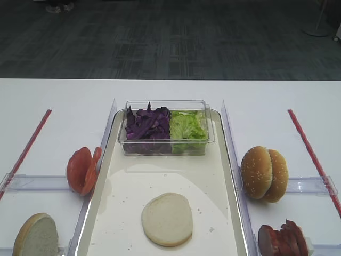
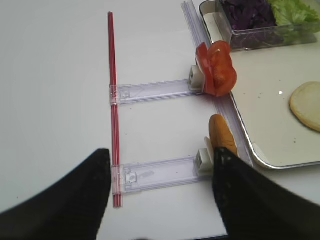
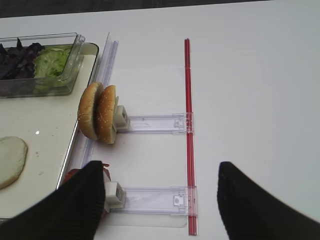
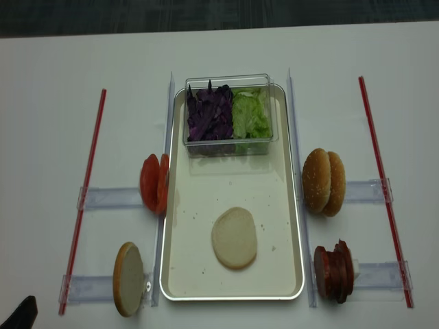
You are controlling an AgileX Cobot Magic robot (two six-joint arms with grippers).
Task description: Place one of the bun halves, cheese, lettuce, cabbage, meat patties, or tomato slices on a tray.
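Resting cut face up on the near middle of the tray (image 4: 178, 284), the bun half (image 4: 234, 238) already sits where the task wants it, apart from every rim and well short of the tub (image 4: 230, 140) at the far end. Both grippers are back over bare table. The left gripper (image 2: 160, 192) stands wide with nothing between its fingers, hovering near the upright bun (image 2: 222, 137) in the near-left rack. The right gripper (image 3: 160, 200) is also spread and empty, its left finger (image 3: 80, 205) just above the patties (image 4: 334, 271).

Risks from here, as I judge them: a careless swing of either arm could tip the rack-held pieces, since the tomato slices (image 4: 153, 183), sesame buns (image 4: 324, 181) and patties stand on edge and look easy to topple. A low pass across the tray could also drag the bun half.

No cheese is visible anywhere. The overhead views barely show the arms; only a dark tip appears at the near-left corner. The patties are mostly hidden in the right wrist view, and the first overhead view cuts them off at its near edge.
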